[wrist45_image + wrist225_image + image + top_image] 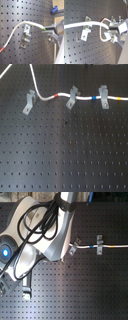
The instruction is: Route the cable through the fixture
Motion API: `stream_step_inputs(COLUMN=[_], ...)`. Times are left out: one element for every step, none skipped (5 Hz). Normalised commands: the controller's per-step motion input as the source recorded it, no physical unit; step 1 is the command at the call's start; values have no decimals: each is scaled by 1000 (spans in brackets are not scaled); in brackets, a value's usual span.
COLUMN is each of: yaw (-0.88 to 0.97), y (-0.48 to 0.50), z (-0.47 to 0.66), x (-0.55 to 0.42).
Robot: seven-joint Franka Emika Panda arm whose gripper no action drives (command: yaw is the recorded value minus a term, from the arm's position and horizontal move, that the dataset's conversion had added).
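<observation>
The white cable (50, 97) comes down from the first exterior view's top, bends beside the left grey clip (28, 102) and does not pass through it. It then runs right through the two other clips. It carries red (58, 95), blue (93, 98) and yellow-orange (118, 99) bands. In the first wrist view my gripper (48, 30) is shut on the cable (25, 23), which arcs over a grey clip (26, 37). In the second wrist view the cable (79, 25) loops into the gripper (109, 31) past the clip (85, 32). The gripper is out of the first exterior view.
The black perforated board (65, 154) carries the middle clip (72, 97) and the right clip (104, 96), both with the cable in them. My arm (45, 227) with black hoses fills the second exterior view's left. A blue object (55, 10) sits by the board's edge.
</observation>
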Motion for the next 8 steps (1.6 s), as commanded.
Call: stream_step_inputs(yaw=[-789, -789, -891, -937, -922, -788, -742, -660], y=[151, 170, 79, 29, 32, -64, -110, -180], z=[426, 461, 382, 319, 305, 305, 296, 248], x=[-127, -158, -80, -27, -42, -176, -219, -273])
